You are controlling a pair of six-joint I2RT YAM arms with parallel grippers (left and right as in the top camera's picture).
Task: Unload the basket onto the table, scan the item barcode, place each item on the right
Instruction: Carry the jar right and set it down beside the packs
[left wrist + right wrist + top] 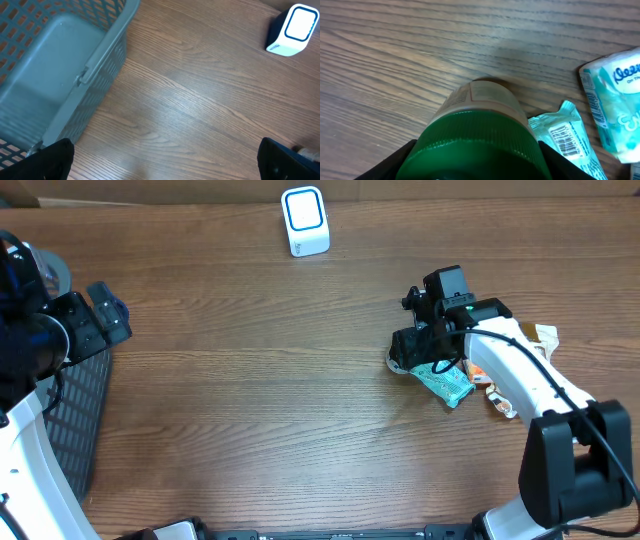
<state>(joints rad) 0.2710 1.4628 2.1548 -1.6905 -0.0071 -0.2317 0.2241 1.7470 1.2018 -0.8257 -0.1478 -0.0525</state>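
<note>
Our right tool point(422, 348) clamps the jar point(479, 131) at right centre overhead; our left tool point(165, 162) stands wide apart. We judge the grasp made: next, open and leave it on the table.

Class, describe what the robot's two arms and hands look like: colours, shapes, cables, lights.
Both arms have smooth white links and bulky black joints. The right arm carries a black cable along its white link and a green light near the wrist. The right hand is black and blocky; the left hand is black with a bluish tinge.
</note>
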